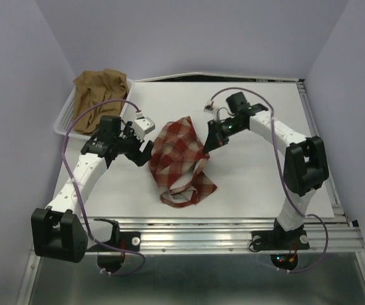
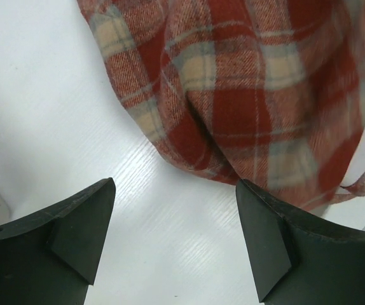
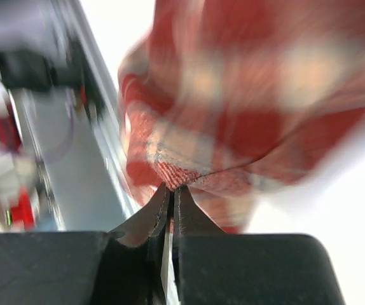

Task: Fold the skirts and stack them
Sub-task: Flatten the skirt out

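Mid-table, right gripper pinched tight, seemingly on the plaid skirt hem; left gripper gapes wide, empty, just beside it; tan skirt at the far-left corner.

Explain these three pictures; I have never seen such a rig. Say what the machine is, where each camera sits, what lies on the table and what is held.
These are two robot arms bolted at the near edge of a white table, each ending in a two-finger gripper. The wide picture comes from a fixed camera above and behind them; the other two from wrist cameras. A red-and-cream plaid cloth skirt lies crumpled mid-table; a plain tan-brown cloth skirt sits in a white plastic mesh basket far left. The right gripper is shut on the plaid skirt's edge. The left gripper is open beside it, empty.
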You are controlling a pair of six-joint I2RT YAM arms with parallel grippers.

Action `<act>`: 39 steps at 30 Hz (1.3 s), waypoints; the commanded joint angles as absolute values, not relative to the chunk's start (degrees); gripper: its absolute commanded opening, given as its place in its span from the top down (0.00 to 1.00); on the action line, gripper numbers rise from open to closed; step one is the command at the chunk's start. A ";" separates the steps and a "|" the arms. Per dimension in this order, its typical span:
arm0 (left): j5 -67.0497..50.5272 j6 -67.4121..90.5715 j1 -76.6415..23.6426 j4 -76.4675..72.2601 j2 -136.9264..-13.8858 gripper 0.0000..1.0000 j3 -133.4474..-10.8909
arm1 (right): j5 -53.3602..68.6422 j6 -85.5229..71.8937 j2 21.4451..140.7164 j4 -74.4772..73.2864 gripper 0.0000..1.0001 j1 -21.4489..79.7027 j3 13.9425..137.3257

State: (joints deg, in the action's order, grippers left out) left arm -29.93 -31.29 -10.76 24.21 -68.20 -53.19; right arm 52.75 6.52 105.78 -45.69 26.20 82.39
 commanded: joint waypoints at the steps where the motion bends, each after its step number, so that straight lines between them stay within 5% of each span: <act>1: -32.52 -32.43 -10.81 20.75 -65.49 0.12 -52.65 | 62.91 -2.52 101.87 -39.12 0.99 13.29 92.26; 9: -26.76 -33.31 -21.67 13.27 -59.59 0.13 -50.89 | 57.49 -26.61 94.75 -10.65 0.99 9.76 94.91; 16: -21.53 -27.94 -31.10 6.60 -64.51 0.13 -48.08 | 41.34 -27.60 90.27 -7.65 0.99 8.10 91.94; 25: -11.09 -29.12 -49.30 -9.13 -71.34 0.15 -45.25 | 38.24 -30.67 87.89 -7.03 0.99 7.03 93.86; 33: -0.72 5.67 -49.05 -14.76 -80.85 0.10 -49.13 | 38.06 -33.05 88.60 -6.59 0.99 7.03 98.87; 39: -1.49 10.73 -41.93 -17.66 -82.26 0.10 -47.99 | 38.67 -32.70 88.24 -6.77 0.99 7.03 98.88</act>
